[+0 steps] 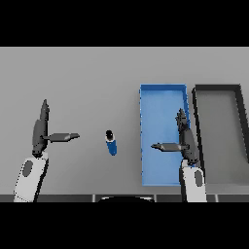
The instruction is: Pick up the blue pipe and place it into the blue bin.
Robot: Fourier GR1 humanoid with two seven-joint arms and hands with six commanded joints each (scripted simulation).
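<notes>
We see the right hand (186, 138) with fingers straight toward 12 o'clock and thumb extended toward 9 o'clock, open and holding nothing, above the blue bin (158, 99). The left hand (40, 131) mirrors this pose, thumb toward 3 o'clock, also open. The blue pipe (111, 142) stands on the counter (82, 78) between both hands, at 9 o'clock from the bin. A dark bin (219, 90) sits at 3 o'clock from the blue one.
</notes>
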